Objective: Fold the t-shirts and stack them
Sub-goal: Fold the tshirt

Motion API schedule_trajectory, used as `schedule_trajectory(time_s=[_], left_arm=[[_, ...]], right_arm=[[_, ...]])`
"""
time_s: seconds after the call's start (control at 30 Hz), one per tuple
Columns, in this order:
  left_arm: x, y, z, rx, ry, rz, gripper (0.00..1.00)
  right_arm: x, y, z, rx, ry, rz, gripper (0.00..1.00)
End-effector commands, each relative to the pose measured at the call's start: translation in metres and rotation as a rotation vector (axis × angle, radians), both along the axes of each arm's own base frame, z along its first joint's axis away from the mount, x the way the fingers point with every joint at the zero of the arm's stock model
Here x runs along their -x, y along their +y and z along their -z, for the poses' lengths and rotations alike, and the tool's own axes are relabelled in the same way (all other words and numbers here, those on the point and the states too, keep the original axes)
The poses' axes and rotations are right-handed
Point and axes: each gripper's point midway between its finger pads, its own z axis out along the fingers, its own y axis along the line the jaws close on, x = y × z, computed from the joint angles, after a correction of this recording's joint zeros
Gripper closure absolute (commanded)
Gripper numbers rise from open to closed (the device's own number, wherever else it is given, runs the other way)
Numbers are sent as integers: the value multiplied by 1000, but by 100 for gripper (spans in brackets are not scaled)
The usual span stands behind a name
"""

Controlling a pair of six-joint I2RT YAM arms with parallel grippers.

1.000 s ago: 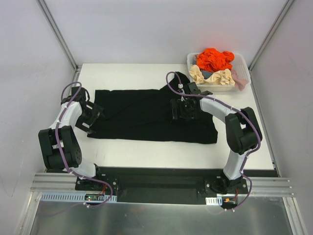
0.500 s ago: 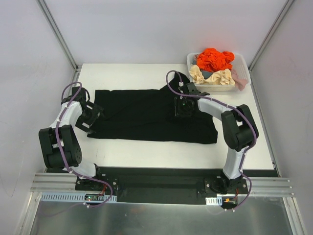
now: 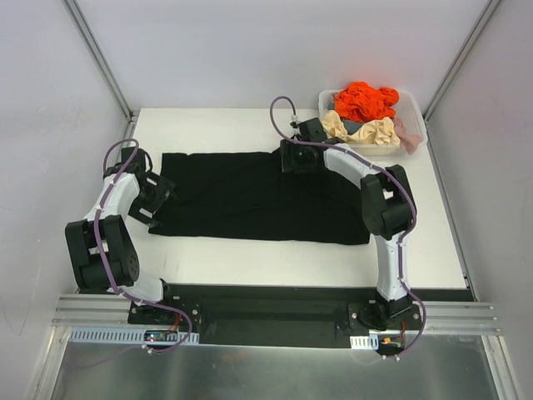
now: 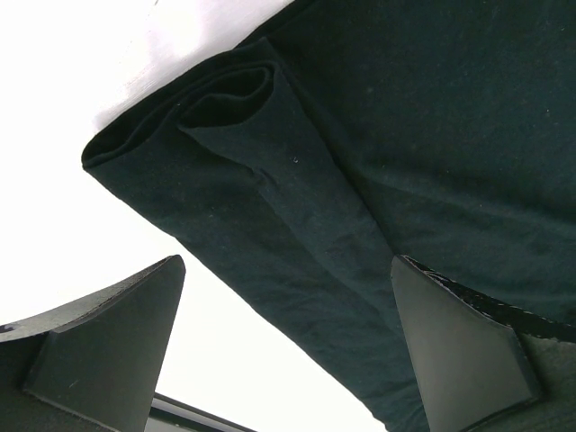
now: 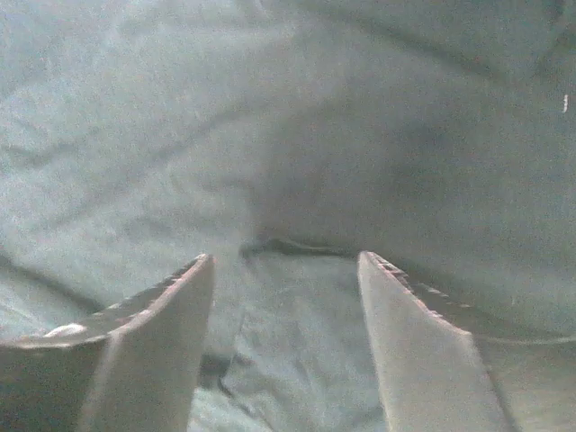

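"Black t-shirt [image 3: 250,196] is the only one out, spread flat across the counter [image 3: 216,125]. How far along would you say they are?"

"Early, I'd say. Its left edge looks doubled over in the left wrist view, so perhaps one fold is in. The orange t-shirt [image 3: 364,100], cream t-shirt [image 3: 371,130] and pink t-shirt [image 3: 408,135] sit bunched in the basket [image 3: 419,117], and nothing is stacked."

"And the arms?"

"Left end effector [image 4: 288,270] is spread wide at that doubled edge, gripping nothing. Right end effector [image 5: 283,261] is at the shirt's far edge, near the basket, fingers partly apart over the cloth, nothing plainly pinched."

"What can't you make out?"

"From above, the right arm covers its own tips and the cloth beneath. Its wrist view is blurred, so I can't tell whether the tips touch the fabric, or what the small crease between them is. There's also something grey-blue in the basket, too buried to name."
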Motion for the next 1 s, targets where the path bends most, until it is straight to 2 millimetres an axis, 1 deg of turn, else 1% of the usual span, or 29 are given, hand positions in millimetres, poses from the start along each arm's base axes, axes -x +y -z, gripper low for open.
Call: schedule_trajectory(time_s=[0.0,0.03,0.07,0.1,0.13,0.17,0.2,0.23,0.27,0.3,0.33,0.37,0.4,0.43,0.47,0.5,0.53,0.57,0.6,0.63,0.7,0.73,0.77,0.8,0.83,0.87,0.9,0.93,0.97], left_arm=[[-4,5,-15,-39,-44,4,1],[-3,5,-15,-39,-46,6,1],[-3,4,-15,-37,-46,7,1],[-3,2,-17,-29,-54,9,1],[-3,2,-18,-26,-55,11,1],[-3,1,-18,-20,-56,14,1],[-4,-1,-19,-13,-62,20,1],[-4,-4,-20,-2,-68,27,1],[-4,-6,-19,7,-67,34,1],[-4,-8,-20,10,-73,42,1],[-4,-10,-20,19,-72,47,1],[-3,-12,-19,20,-72,52,1],[-1,-13,-20,20,-74,55,1],[3,-11,-17,9,-64,53,1],[6,-10,-15,-2,-60,49,1],[10,-6,-17,-23,-67,37,1],[21,-4,-10,-33,-38,15,1],[28,3,-6,-63,-24,-8,1],[35,15,-9,-70,-37,-62,1],[49,18,1,-59,-10,-95,1],[64,31,3,-62,-21,-166,1],[77,40,13,-60,6,-226,1],[81,41,16,-54,10,-250,1],[78,41,18,-39,-11,-259,1],[81,44,25,-36,-6,-275,1],[79,41,27,-13,-11,-271,1],[74,42,32,4,-12,-271,5],[71,40,33,23,-13,-264,8],[68,40,34,30,-14,-262,9]], right_arm=[[-20,8,-34,26,-105,-75,25],[-22,1,-48,49,-140,-61,22],[-19,-4,-54,67,-149,-58,18],[-16,-9,-60,82,-162,-54,10],[-8,-19,-69,104,-180,-48,6],[-1,-24,-73,111,-183,-47,1],[8,-28,-74,117,-178,-47,3],[22,-38,-77,120,-174,-33,3],[32,-43,-74,126,-162,-28,3],[41,-50,-86,121,-179,-10,3],[50,-54,-83,115,-162,15,3],[70,-66,-59,144,-103,25,3],[78,-73,-67,138,-118,46,3],[89,-80,-60,155,-100,56,3],[106,-88,-43,161,-42,88,3],[112,-99,-47,184,-60,122,3],[120,-108,-45,205,-49,141,3],[129,-118,-40,230,-19,171,3],[140,-132,-37,255,-10,203,3],[147,-141,-36,264,8,231,3],[164,-166,-31,257,41,346,3],[170,-175,-27,256,51,396,3],[173,-189,-27,252,56,455,3],[175,-197,-34,227,30,510,3],[185,-205,-27,228,47,539,3],[187,-214,-27,216,48,577,3],[190,-216,-32,184,33,592,3],[196,-220,-27,179,49,608,3],[200,-225,-25,173,65,633,3]])
